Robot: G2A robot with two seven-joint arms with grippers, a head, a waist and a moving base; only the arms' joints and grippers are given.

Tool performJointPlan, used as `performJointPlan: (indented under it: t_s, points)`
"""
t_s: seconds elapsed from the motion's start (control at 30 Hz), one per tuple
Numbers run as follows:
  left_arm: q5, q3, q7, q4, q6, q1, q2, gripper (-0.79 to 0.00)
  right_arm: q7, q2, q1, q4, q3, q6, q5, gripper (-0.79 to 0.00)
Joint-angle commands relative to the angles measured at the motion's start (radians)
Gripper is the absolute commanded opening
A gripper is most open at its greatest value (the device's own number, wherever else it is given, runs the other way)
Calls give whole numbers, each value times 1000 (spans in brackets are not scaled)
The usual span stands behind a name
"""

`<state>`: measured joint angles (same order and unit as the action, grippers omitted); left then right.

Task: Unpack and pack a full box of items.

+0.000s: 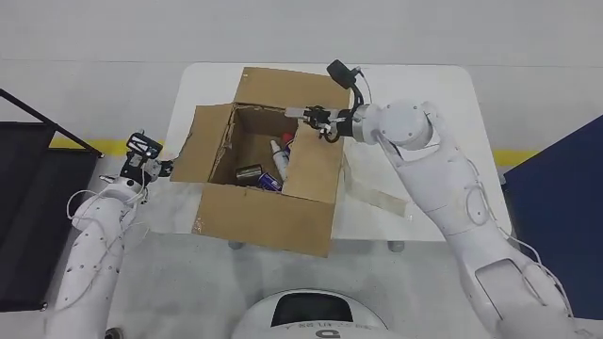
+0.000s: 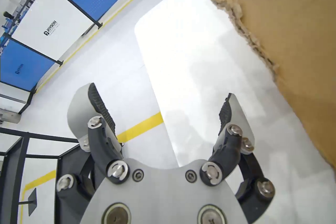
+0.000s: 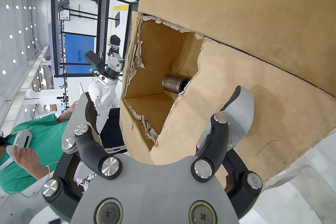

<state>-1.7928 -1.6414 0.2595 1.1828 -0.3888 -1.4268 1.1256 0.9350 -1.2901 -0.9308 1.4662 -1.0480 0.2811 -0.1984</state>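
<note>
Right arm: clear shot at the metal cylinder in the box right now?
Probably yes. The box is open on top and the metal cylinder lies uncovered on its floor; the open right gripper only has the torn side flap partly between them.

The box (image 1: 267, 209) sits mid-frame on the table (image 1: 424, 104), flaps spread outward, its lower flap hanging past the table's lower edge. Inside it, a can (image 1: 249, 174) lies low, with a bottle (image 1: 279, 153) just to its upper right. My right pincer (image 1: 300, 113) hangs over the box's upper right rim. My left pincer (image 1: 166, 166) is at frame left, beside the left flap, at the table's edge.
</note>
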Motion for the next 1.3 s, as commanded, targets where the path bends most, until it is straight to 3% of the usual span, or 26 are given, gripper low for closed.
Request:
performJointPlan:
  t_s: [0.0, 0.3, 0.53, 0.7, 0.87, 1.03, 1.27]
  points:
    - [28, 5, 7, 4, -41, -1, 0, 0, 2, 1, 0, -1, 4, -2, -5, 0]
    - [253, -4, 27, 32, -289, 8, -4, 0, -1, 0, 13, -41, 20, 6, -9, 0]
    - [347, -35, 53, 139, -369, -36, -12, 0, -20, 22, -43, 14, -92, -49, 58, 0]
    - [335, -29, 78, 296, -355, -85, -15, 0, -48, 50, -154, 92, -264, -142, 161, 0]
    - [306, 25, 61, 416, -316, -108, -11, 0, -46, 76, -274, 148, -436, -196, 243, 0]
    - [274, 100, -4, 430, -235, -88, -2, 0, -40, 91, -347, 177, -510, -228, 254, 0]
    - [233, 168, -53, 397, -159, -58, 5, 0, -40, 91, -347, 177, -510, -228, 254, 0]
